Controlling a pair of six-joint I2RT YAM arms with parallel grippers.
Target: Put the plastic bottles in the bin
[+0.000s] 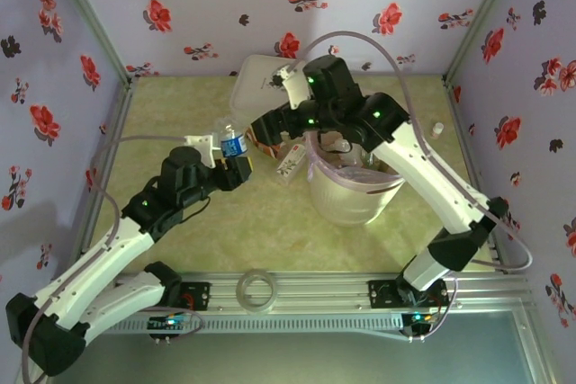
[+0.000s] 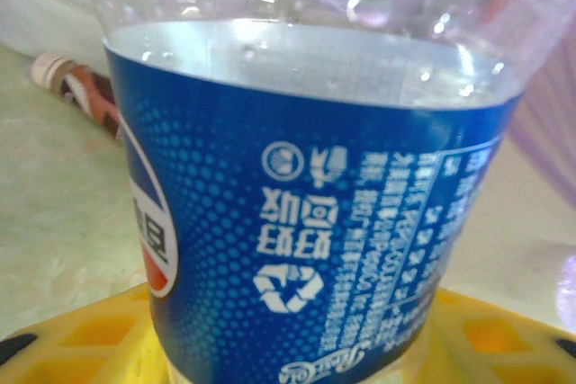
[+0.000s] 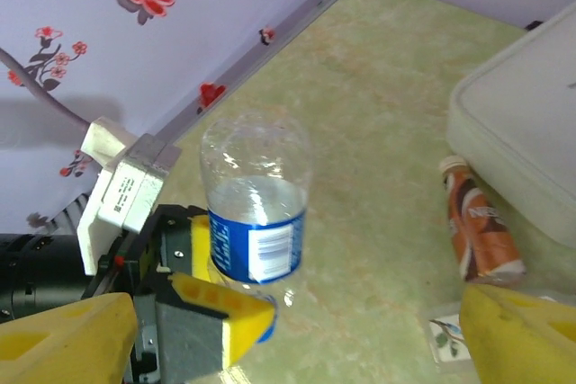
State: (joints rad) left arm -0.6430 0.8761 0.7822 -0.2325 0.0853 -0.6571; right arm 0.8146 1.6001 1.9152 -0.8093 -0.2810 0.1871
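Note:
A clear plastic bottle (image 1: pixel 232 142) with a blue label is upside down, and my left gripper (image 1: pixel 237 169) is shut on its lower part. In the left wrist view the bottle (image 2: pixel 315 222) sits close up between the yellow fingers (image 2: pixel 90 330). My right gripper (image 3: pixel 288 348) is open, spread wide just right of and above that bottle (image 3: pixel 256 213), not touching it. A brown-orange bottle (image 3: pixel 481 231) lies on the table beside the white box. The cream bin (image 1: pixel 346 200) with its pink liner stands right of centre, under the right arm.
A square white lidded box (image 1: pixel 259 78) stands at the back, left of the bin. A small printed carton (image 1: pixel 290 161) lies by the bin. A clear tape ring (image 1: pixel 256 290) rests on the front rail. A small white bottle (image 1: pixel 438 129) stands near the right wall.

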